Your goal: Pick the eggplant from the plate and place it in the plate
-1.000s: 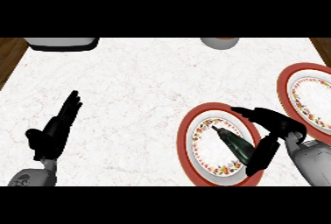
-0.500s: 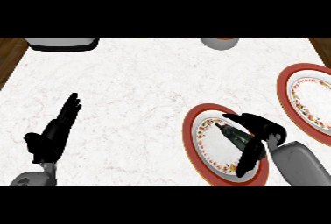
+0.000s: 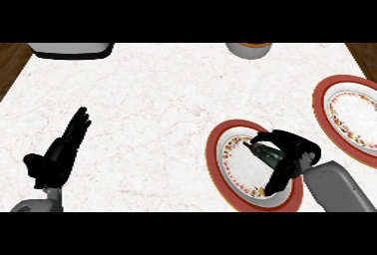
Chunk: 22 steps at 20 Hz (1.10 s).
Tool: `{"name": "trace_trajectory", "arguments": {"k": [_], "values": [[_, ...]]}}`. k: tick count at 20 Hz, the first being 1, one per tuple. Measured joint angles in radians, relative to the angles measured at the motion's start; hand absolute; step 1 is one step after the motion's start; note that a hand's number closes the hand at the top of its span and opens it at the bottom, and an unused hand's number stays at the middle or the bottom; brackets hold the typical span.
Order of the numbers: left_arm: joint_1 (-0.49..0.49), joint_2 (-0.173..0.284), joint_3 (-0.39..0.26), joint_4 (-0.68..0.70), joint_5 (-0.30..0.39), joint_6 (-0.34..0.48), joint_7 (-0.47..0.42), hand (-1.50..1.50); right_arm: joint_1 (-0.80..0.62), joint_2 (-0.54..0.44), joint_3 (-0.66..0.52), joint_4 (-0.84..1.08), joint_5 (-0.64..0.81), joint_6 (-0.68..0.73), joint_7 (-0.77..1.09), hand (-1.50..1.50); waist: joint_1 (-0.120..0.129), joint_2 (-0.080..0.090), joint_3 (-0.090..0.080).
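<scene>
Head view: you have the eggplant (image 3: 267,152) lying on the near plate (image 3: 221,172), toward that plate's right side, with its long axis running from upper left to lower right. Your right robot hand (image 3: 293,158) is right over it, fingers and thumb curled round the dark body, so it reads as grasping the eggplant; much of the vegetable is hidden under the hand, and you cannot tell whether it has left the plate's surface. The far plate (image 3: 324,107) sits at the right edge of the tabletop (image 3: 162,99), up and to the right of the near one and just beside it. So your move, by my judgement, runs up and to the right, and the right arm is plainly the nearer one for it. Your left robot hand (image 3: 59,157) rests released, fingers straight, at lower left, well apart from both plates.
</scene>
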Motion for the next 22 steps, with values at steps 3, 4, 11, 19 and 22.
{"name": "trace_trajectory", "arguments": {"k": [3,4,11,19,22], "values": [[-0.018,-0.007,0.001,0.018,-0.003,-0.004,0.001,0.0,0.001,0.0,0.001,0.003,0.019,0.01,-0.032,1.5,-0.004,-0.001,-0.003],[-0.015,-0.01,0.001,0.017,-0.003,-0.006,0.0,0.0,0.01,-0.001,0.002,-0.003,0.027,0.007,-0.048,1.5,-0.004,-0.002,-0.004],[-0.022,-0.006,0.013,0.015,-0.01,-0.011,0.005,0.0,0.034,0.002,-0.004,-0.015,0.088,-0.028,-0.127,1.5,-0.006,-0.003,-0.007],[0.032,0.014,0.074,0.029,0.013,0.002,-0.01,0.0,0.188,-0.28,-0.269,-0.024,0.202,-0.277,-0.273,1.5,-0.113,-0.009,0.016],[0.057,0.013,0.089,0.024,0.021,0.009,-0.015,0.0,0.257,-0.388,-0.422,0.009,0.216,-0.394,-0.359,1.5,-0.142,-0.011,0.02]]}}
